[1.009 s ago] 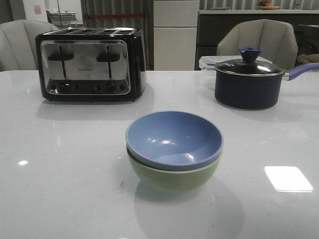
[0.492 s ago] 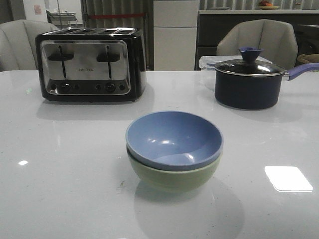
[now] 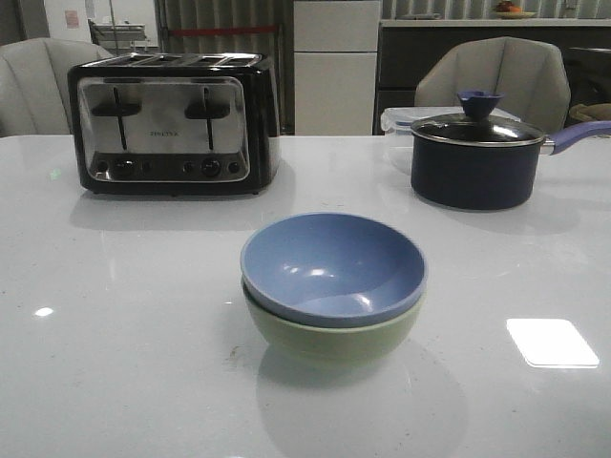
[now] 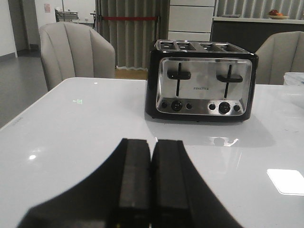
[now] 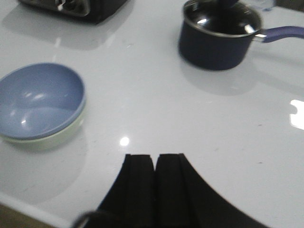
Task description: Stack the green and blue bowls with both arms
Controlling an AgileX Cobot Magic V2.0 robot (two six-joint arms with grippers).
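No visible change across front view frames.

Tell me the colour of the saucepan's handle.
Purple-blue handle, clearest in the front view.

Bare surface is lying open around the stacked bowls; toaster and saucepan are blocking the far side.
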